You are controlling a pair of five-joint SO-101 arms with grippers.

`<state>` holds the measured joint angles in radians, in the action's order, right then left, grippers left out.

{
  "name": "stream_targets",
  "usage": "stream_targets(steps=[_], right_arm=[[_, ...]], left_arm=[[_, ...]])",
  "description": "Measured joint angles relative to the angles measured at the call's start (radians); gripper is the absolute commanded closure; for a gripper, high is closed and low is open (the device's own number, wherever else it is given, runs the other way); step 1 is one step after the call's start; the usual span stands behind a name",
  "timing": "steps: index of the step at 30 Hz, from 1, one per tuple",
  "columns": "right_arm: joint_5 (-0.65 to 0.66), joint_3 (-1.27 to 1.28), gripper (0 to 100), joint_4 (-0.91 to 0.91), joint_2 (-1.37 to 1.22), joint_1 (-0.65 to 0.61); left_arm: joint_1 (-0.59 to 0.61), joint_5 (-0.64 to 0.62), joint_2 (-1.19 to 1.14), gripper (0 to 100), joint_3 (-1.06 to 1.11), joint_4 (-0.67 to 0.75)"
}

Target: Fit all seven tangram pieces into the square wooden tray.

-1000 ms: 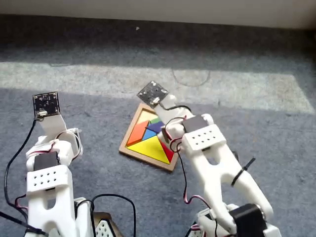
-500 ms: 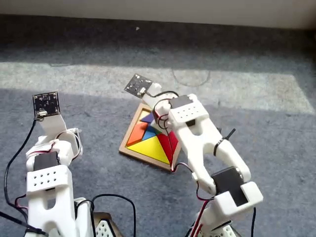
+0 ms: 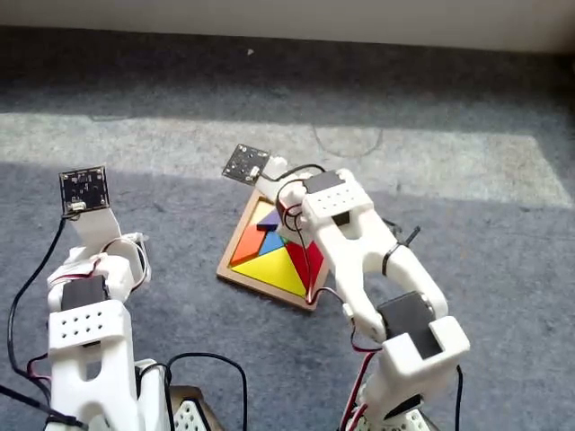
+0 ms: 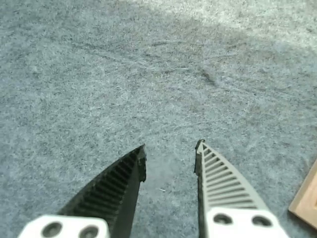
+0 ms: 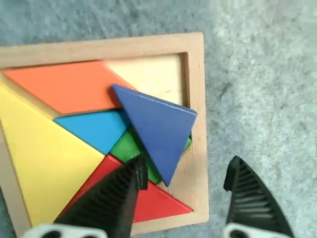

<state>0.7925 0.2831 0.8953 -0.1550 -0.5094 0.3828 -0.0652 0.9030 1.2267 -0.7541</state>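
Released and empty, our right end effector (image 5: 187,167) hangs over the square wooden tray (image 5: 196,79), with one finger above the red piece (image 5: 148,206) and the other out past the rim, over the grey counter (image 5: 262,74). Just ahead, the dark blue triangle (image 5: 156,129) lies askew on the green piece (image 5: 126,148), a corner reaching the rim.

We count six coloured pieces, the others being orange (image 5: 64,87), light blue (image 5: 91,129) and yellow (image 5: 39,163). The pale patch (image 5: 148,74) may be bare tray floor; we cannot tell.

From above, the right arm (image 3: 359,251) covers the tray's right side. Our left end effector (image 4: 171,148) is also spread, empty, well apart over the counter, with a tray corner at the frame's edge.
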Motion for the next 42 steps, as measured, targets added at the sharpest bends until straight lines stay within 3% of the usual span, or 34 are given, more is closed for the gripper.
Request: stream_targets(steps=[4,10,18,25,34,42], right_arm=[[-0.029,0.000,81.8,0.071,0.141,-0.029],[-0.181,0.000,97.1,0.215,0.344,-0.034],[-0.393,0.009,98.1,0.353,0.470,0.063],[-0.434,0.216,98.3,0.359,0.678,0.115],[-0.448,0.677,98.3,0.077,1.074,0.244],[-0.644,0.937,98.3,-0.129,1.206,0.298]], left_arm=[[0.000,0.000,0.000,82,0.000,0.000],[0.000,0.000,0.000,82,0.000,0.000],[0.000,0.000,0.000,82,0.000,0.000],[0.000,0.000,0.000,82,0.000,0.000],[0.000,0.000,0.000,82,0.000,0.000],[-0.063,0.000,0.000,82,0.003,0.000]])
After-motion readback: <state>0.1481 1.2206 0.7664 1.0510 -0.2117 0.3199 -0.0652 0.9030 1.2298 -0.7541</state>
